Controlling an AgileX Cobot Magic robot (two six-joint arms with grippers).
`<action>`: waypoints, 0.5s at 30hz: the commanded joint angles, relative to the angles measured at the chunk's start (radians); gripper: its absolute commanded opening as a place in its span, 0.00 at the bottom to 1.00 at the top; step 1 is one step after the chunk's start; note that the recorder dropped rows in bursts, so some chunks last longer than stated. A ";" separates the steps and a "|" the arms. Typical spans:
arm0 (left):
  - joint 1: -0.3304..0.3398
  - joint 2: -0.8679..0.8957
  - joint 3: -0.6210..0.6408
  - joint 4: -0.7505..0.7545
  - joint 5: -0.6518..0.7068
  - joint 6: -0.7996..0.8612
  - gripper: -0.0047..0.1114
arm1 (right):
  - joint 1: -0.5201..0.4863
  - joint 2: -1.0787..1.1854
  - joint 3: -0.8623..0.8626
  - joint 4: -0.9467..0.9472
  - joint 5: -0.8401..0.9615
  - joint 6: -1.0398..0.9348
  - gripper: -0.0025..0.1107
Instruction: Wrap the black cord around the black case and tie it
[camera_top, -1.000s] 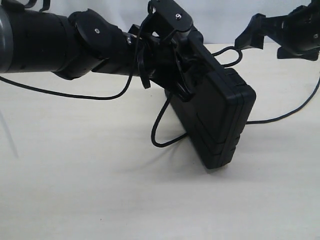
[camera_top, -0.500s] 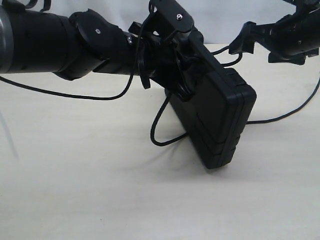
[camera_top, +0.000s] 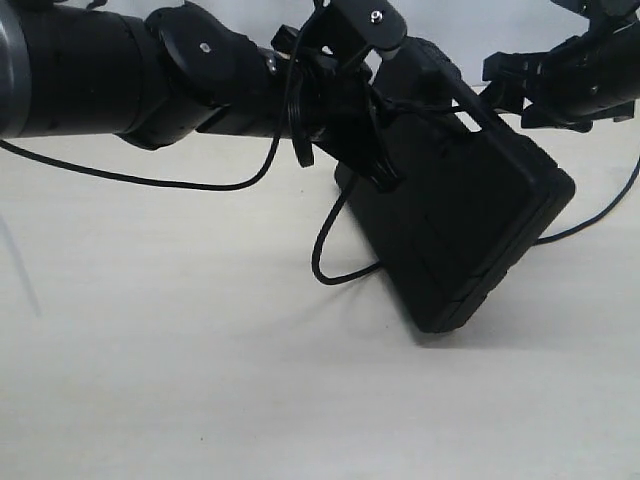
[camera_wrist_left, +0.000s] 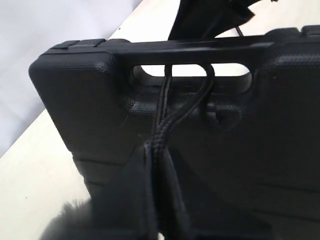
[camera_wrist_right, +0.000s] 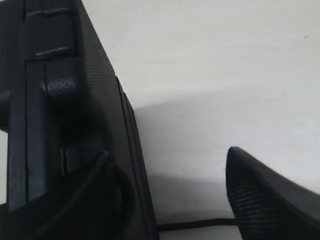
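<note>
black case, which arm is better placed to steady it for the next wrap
Right, probably. The left gripper is shut on the black cord threaded through the black case, so it is busy. The right gripper is open beside the case's upper edge, holding nothing.

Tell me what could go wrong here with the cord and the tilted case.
1. The black case leans on its lower corner, held by the black cord through its handle slot; if the cord slips from the shut left gripper, the case could topple.
2. The right gripper sits close by the case's upper edge and might bump it or miss the cord.
</note>
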 joint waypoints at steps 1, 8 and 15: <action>-0.006 0.000 -0.004 -0.010 -0.004 0.004 0.04 | -0.001 0.022 -0.006 0.057 0.096 -0.020 0.56; -0.006 0.000 -0.004 -0.010 0.002 0.004 0.04 | -0.001 0.034 -0.006 0.236 0.207 -0.190 0.56; -0.006 0.000 -0.004 -0.010 0.016 0.004 0.04 | -0.001 0.010 -0.006 0.304 0.258 -0.269 0.56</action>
